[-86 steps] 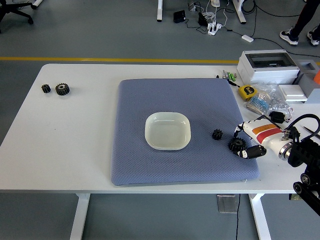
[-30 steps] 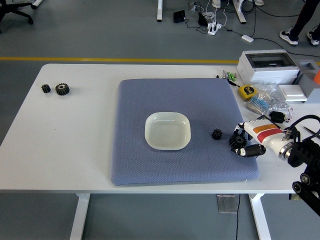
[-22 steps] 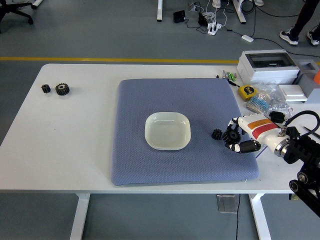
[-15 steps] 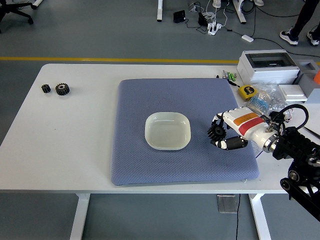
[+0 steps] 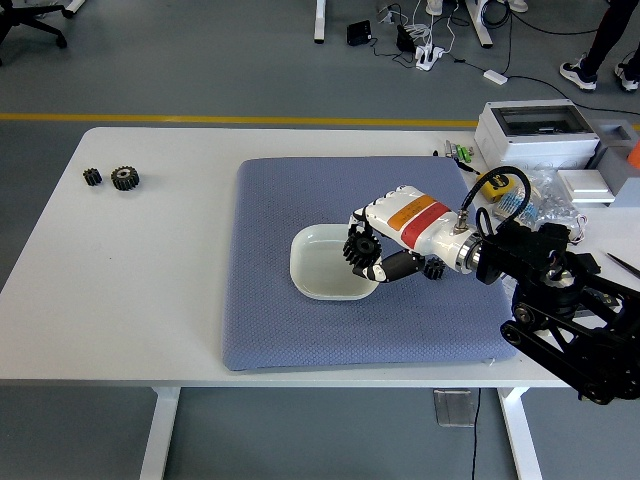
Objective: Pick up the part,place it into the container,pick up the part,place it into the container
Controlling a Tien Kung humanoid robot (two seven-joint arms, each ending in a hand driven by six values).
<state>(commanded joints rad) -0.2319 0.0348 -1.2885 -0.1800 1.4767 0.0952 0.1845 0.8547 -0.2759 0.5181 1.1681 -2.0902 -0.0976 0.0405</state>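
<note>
Grey floor with a yellow line beyond a white table (image 5: 150,290).

Mat (image 5: 300,330): blue-grey, textured, centre of table.

Clutter at 2 o'clock: white box (image 5: 535,130), tape measure (image 5: 492,185), bags of small parts.

Right hand (image 5: 375,255): reaches in from 3 o'clock, fingers clenched round a gear (image 5: 360,246), poised over the dish's 3 o'clock rim. Left hand out of view.

Dish (image 5: 325,270): white, shallow, mid-mat, the container; nothing in it yet.

Second gear (image 5: 434,270): small, on mat just behind the hand at 3 o'clock, partly hidden.

Two spare gears (image 5: 112,178): far off at 10 o'clock.

Handling, by judgement: gears look like dark metal, rigid, dense for their size, not fragile. Teeth offer purchase; pinch across the toothed rim. The small one sits low, so a fingertip grip suits.
</note>
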